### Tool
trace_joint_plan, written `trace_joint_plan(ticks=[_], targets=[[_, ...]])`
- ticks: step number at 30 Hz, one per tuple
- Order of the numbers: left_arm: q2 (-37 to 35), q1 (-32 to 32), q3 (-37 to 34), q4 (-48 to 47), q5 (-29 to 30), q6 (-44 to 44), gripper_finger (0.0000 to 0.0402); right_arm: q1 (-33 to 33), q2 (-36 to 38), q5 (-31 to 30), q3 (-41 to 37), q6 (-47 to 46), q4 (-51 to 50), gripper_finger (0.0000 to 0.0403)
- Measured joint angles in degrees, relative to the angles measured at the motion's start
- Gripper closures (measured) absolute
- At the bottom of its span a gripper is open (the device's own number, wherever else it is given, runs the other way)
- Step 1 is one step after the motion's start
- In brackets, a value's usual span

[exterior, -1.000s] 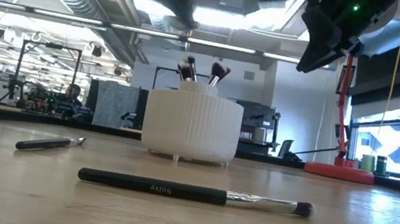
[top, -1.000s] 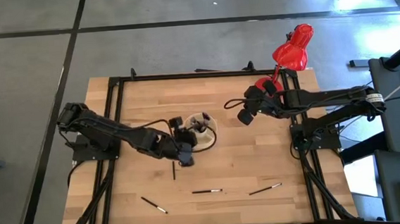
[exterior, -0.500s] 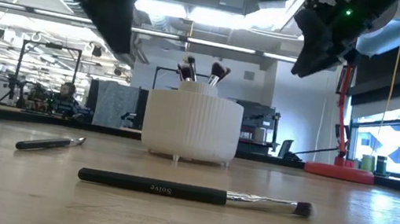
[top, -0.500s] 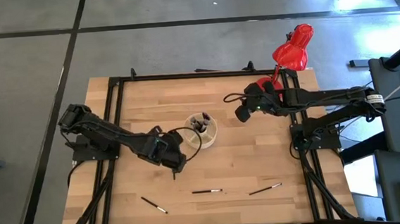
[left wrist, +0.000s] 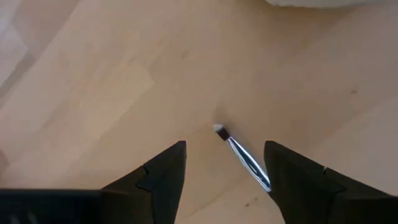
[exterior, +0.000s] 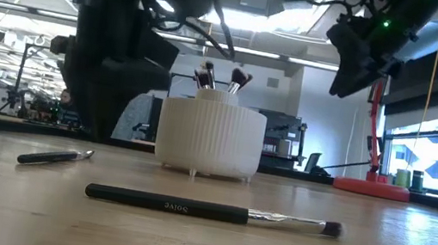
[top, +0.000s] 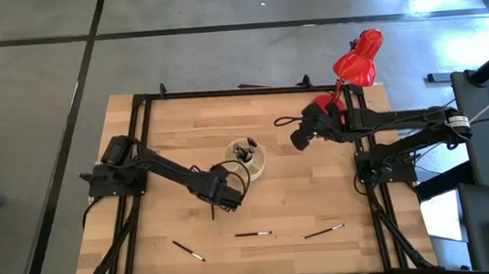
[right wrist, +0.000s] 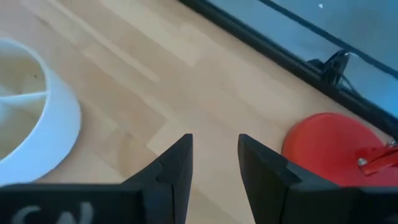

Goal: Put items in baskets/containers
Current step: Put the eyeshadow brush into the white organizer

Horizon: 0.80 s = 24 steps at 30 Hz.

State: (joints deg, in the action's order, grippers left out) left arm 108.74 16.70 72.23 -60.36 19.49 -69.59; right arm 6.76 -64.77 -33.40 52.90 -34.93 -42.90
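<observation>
container (top: pixel 248 158) mid-table, four brushes (top: pixel 253 234) in front

A wooden bench (top: pixel 184 133) stands on a grey floor (top: pixel 34 91). Big windows (exterior: pixel 436 155) let light in. A red lamp (top: pixel 358 64) leans over.

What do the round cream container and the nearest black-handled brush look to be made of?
The round cream container looks like matte moulded plastic, possibly ceramic: its wall carries even vertical ribs and it stands on small feet. The black-handled brush seems to have a satin plastic or lacquered handle with printed lettering, a shiny metal ferrule and soft dark bristles.
</observation>
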Motion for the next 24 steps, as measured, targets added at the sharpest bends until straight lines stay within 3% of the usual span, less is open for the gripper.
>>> trace_joint_plan(ticks=[8, 18, 24], targets=[[0.0, -0.5, 0.0, -1.5, 5.7, -4.9, 0.0182, 2.4, 0.0, 0.0, 0.0, 3.1, 2.7, 0.0275], [1.9, 1.0, -0.4, -0.9, 4.4, -9.7, 0.0212, 2.8, 0.0, 0.0, 0.0, 4.9, 2.9, 0.0275], [1.9, 1.0, -4.4, 0.1, 4.3, -12.5, 0.0231, 2.8, 0.0, 0.0, 0.1, 5.4, 4.8, 0.0275]])
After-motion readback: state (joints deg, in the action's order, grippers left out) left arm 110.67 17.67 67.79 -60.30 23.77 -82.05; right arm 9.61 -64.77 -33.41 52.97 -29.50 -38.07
